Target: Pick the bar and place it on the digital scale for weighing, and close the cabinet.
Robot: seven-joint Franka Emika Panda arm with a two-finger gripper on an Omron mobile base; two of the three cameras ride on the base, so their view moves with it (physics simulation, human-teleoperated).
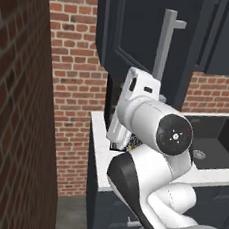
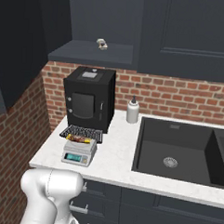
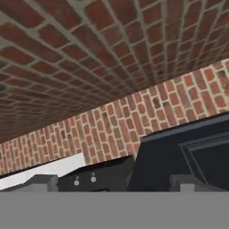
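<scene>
The reddish-brown bar (image 2: 80,140) lies flat on the light-grey digital scale (image 2: 77,154), whose teal display faces the counter's front edge. The dark cabinet door (image 1: 139,28) stands swung open, its long grey handle (image 1: 165,42) upright just above my arm. The same door (image 2: 17,48) fills the upper left of the right base view, beside the open shelf (image 2: 91,52). My gripper (image 3: 116,182) is open with nothing between its fingertips (image 3: 42,181). It faces the brick wall and a dark door panel (image 3: 192,152).
A black boxy appliance (image 2: 89,98) stands behind the scale, with a dark ribbed tray (image 2: 83,131) at its foot. A white bottle (image 2: 132,110) and a dark sink (image 2: 177,150) lie to the right. A small item (image 2: 102,43) sits on the shelf. A brick wall (image 1: 12,100) runs along the left.
</scene>
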